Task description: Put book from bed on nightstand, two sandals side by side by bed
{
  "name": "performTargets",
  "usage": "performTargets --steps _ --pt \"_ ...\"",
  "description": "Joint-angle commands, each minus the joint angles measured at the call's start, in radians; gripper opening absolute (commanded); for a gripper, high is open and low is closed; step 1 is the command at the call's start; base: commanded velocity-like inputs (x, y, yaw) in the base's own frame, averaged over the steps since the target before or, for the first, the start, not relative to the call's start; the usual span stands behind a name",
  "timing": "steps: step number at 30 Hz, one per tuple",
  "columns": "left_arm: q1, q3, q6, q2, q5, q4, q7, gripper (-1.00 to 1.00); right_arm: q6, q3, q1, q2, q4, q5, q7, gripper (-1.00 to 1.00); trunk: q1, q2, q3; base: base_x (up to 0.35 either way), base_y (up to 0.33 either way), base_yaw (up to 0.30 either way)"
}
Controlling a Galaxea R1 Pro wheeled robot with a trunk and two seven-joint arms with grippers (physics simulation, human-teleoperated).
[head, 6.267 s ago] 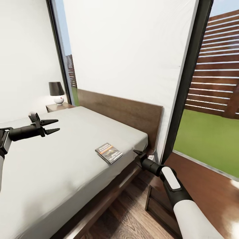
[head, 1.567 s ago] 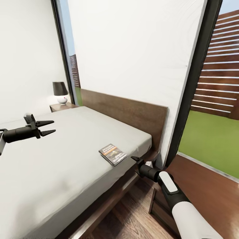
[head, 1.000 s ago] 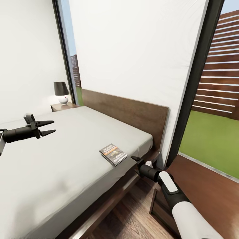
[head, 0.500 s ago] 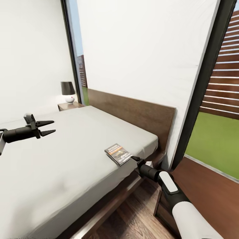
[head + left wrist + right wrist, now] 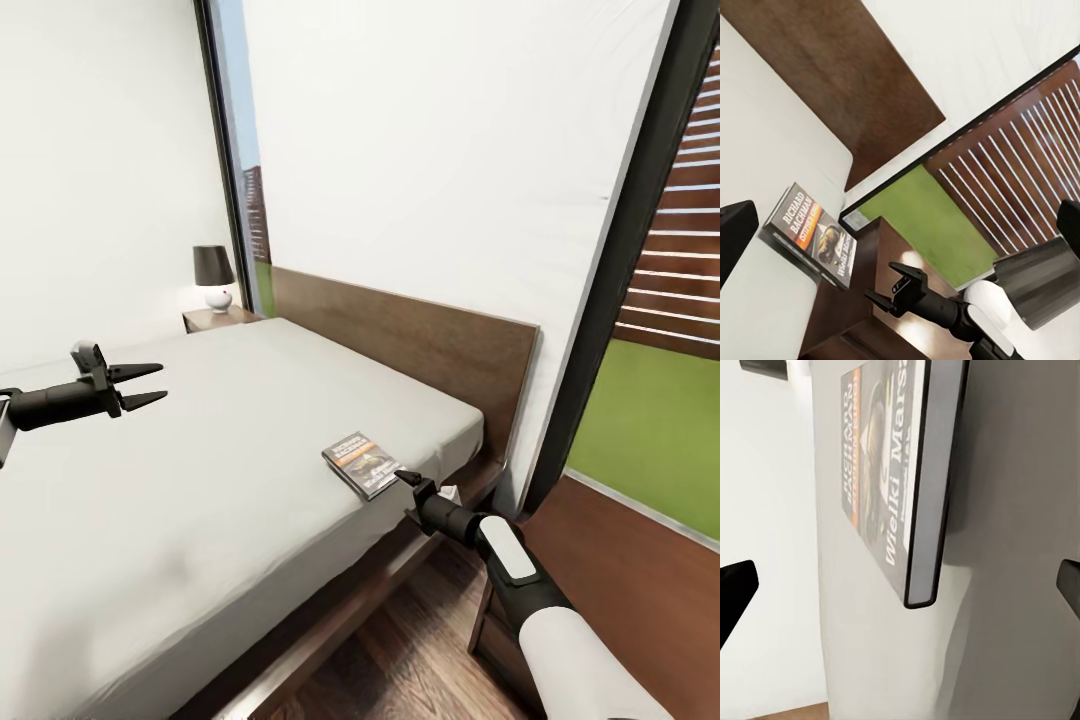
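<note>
Lying flat on the bed (image 5: pixel 220 470), the book (image 5: pixel 362 464) sits near the mattress edge, toward the headboard (image 5: pixel 410 340). Just beside the book, the right tool (image 5: pixel 408 481) is spread wide, empty. Well apart from the book, the left tool (image 5: pixel 150 384) gapes, empty.

book on the bed, nightstands at either side

the book (image 5: pixel 362 464) lay flat, cover up, near the mattress edge of the bed (image 5: pixel 200 480), dark cover with an orange band. one nightstand (image 5: pixel 215 318) stood by the far side of the headboard, another (image 5: pixel 497 640) at the near side.
</note>
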Motion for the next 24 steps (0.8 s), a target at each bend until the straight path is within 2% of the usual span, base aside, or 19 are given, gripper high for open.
performTargets --steps 1,24 --pt "-0.001 0.004 0.01 -0.001 -0.011 0.0 -0.008 1.0 0.007 -0.006 -0.001 0.001 0.0 0.003 0.003 1.0 0.0 0.0 -0.001 0.0 0.0 0.009" --pt "-0.001 0.004 0.01 0.0 -0.011 0.0 -0.008 1.0 0.006 -0.007 0.0 0.001 0.0 0.003 0.0 1.0 0.0 0.0 -0.001 0.0 0.0 0.001"
